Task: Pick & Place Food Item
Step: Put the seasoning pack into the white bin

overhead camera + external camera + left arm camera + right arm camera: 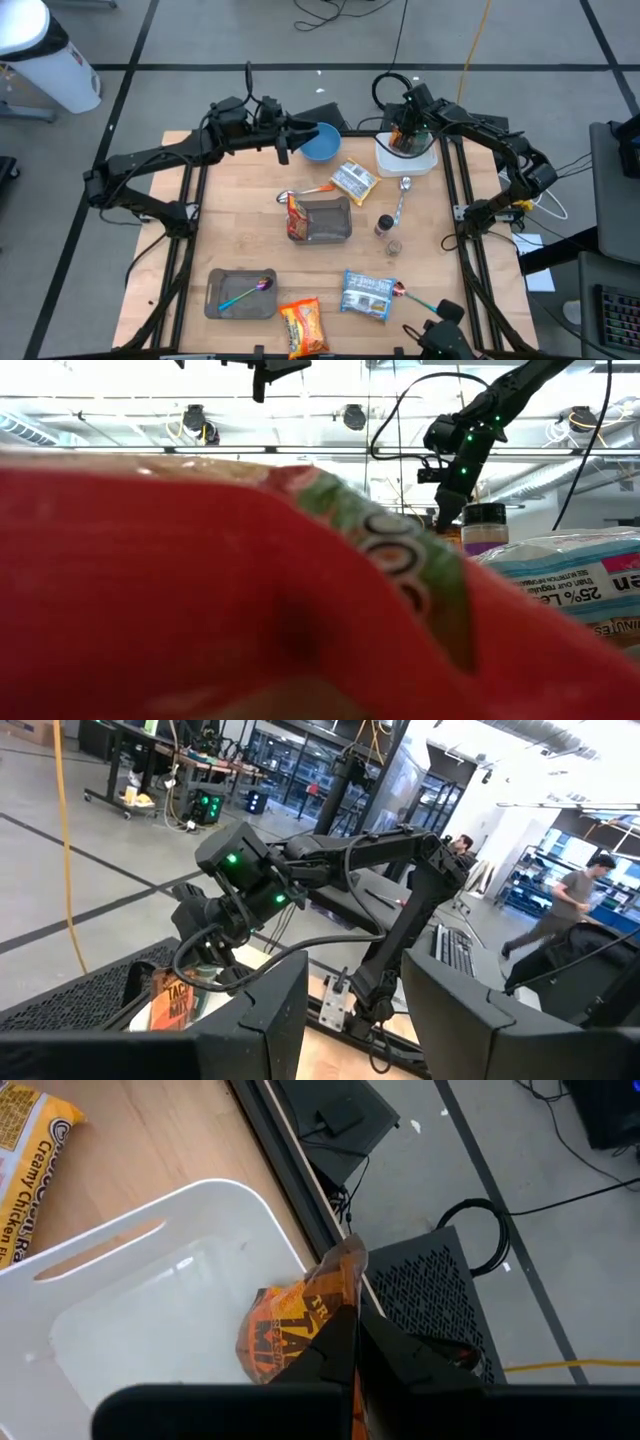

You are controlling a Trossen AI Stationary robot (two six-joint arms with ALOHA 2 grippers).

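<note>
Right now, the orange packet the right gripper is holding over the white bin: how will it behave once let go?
The orange packet probably flops: it creases and hangs where the right gripper pinches its edge. It looks light for its size, a thin pouch, so it should drop softly into the white bin. Glossy film, so it may slide along the bin wall.
</note>
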